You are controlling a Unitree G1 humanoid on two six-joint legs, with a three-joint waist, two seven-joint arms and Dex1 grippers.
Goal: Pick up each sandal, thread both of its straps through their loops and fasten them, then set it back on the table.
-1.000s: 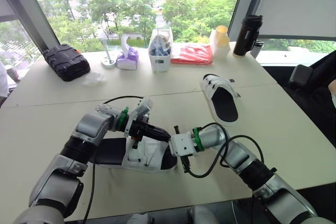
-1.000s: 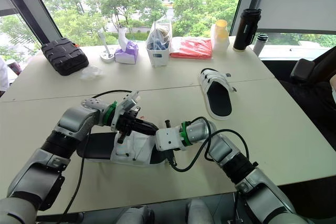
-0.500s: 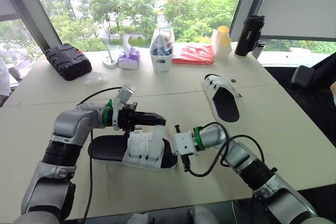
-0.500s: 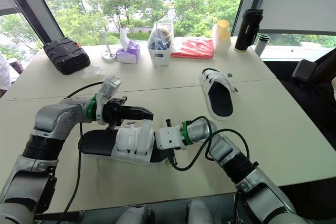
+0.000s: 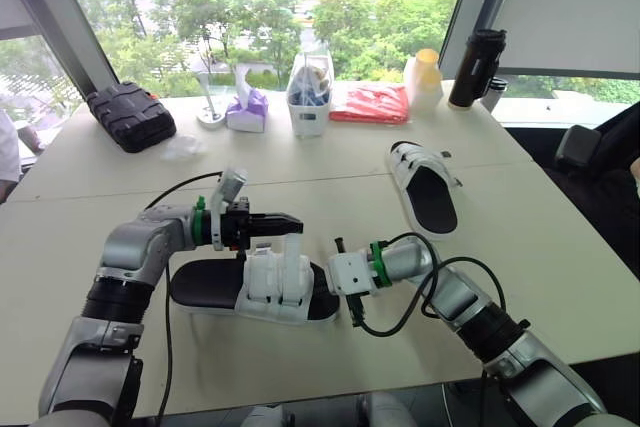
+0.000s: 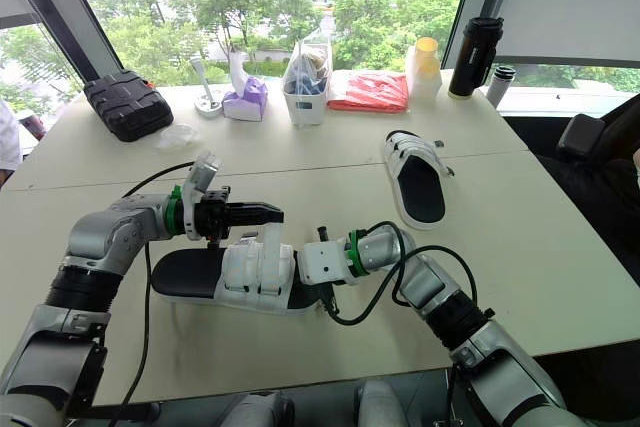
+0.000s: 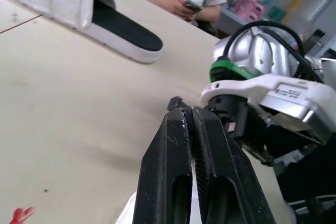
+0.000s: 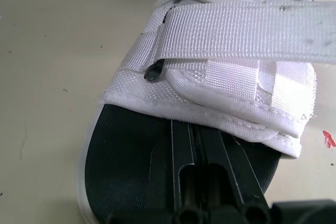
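The near sandal (image 5: 250, 292), white straps on a black sole, lies flat by the desk's (image 5: 560, 277) front edge, strap ends raised; the far sandal (image 5: 425, 187) lies flat toward the right edge.

Daylight from the windows (image 5: 280, 7) beyond the worktop (image 5: 560, 247) lights everything brightly. A soft shadow edges the near sandal (image 5: 200, 287). The left wrist view's far background is blurred.

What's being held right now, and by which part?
Left gripper shut, holding the end of near sandal's upright strap; right gripper shut, lying on its insole.
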